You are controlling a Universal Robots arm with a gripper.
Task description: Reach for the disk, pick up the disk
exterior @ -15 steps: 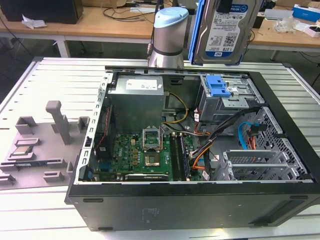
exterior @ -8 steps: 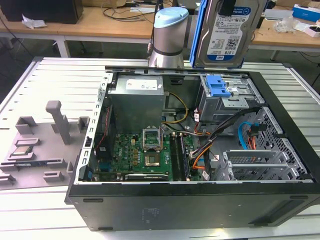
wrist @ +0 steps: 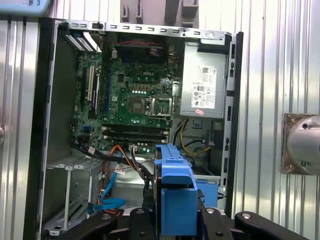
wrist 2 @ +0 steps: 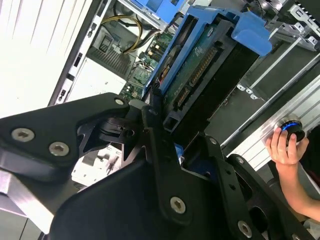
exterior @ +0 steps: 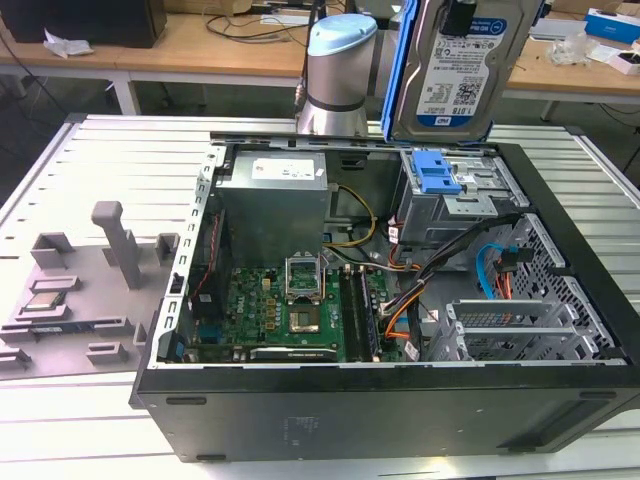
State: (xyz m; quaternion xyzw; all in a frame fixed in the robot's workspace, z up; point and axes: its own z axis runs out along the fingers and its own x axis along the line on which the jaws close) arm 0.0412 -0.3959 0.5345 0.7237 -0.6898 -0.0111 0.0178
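The disk (exterior: 455,75) hangs upright in the air above the back right corner of the open computer case (exterior: 330,410), its blue-and-white label facing the exterior view and a blue bracket along its edges. My gripper (exterior: 461,14) holds it from the top. In the second wrist view the black fingers (wrist 2: 150,125) clamp one end of the disk (wrist 2: 200,75), whose circuit-board side and connector show. In the first wrist view the disk's blue bracket (wrist: 175,192) stands between the finger links, above the case.
Below the disk sits the drive cage with a blue latch (exterior: 437,175). The case holds a motherboard (exterior: 290,310), a power supply (exterior: 275,195) and cables. The arm's base (exterior: 338,70) stands behind. A grey fixture with a processor chip (exterior: 47,298) lies at the exterior view's left. A hand (wrist 2: 285,145) rests on a knob.
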